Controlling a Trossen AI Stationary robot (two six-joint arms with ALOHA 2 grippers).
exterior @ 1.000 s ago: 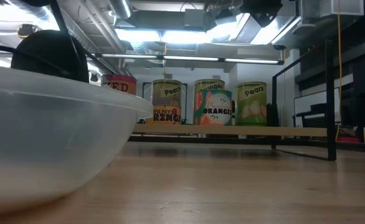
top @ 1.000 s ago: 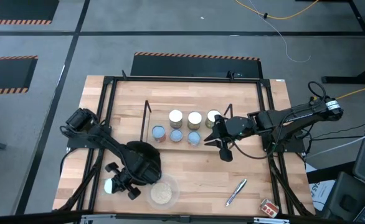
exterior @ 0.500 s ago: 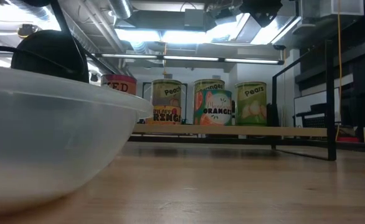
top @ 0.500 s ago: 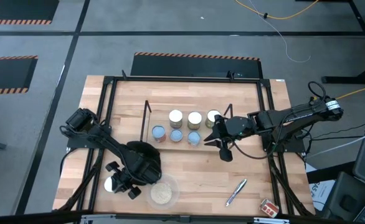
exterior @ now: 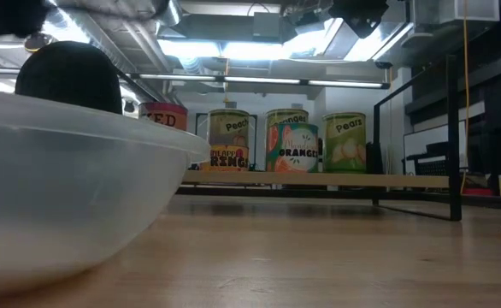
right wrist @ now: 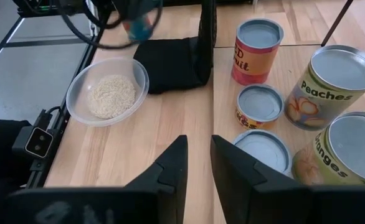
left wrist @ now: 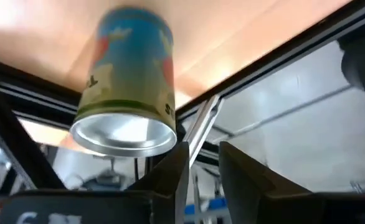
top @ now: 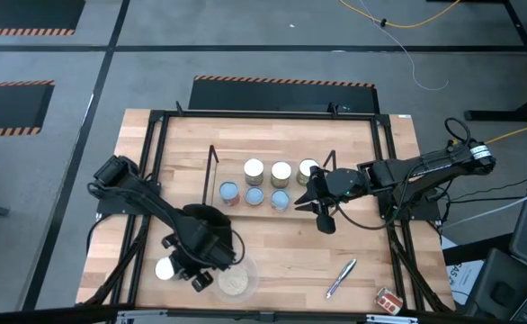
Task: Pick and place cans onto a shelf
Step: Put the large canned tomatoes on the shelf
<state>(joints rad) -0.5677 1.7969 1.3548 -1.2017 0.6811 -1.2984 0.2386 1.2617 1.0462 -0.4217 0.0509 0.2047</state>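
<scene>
Left claw [top: 184, 267] has shifted slightly toward the bowl [top: 234, 281] within the last second; its can [left wrist: 127, 87] sits just ahead. Grip cannot be told. Right claw [top: 319, 212], fingers nearly closed and empty, waits beside the shelf [top: 214, 171], which carries six cans.

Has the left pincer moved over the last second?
Yes. In the high view the left pincer shifted toward the bowl.
</scene>
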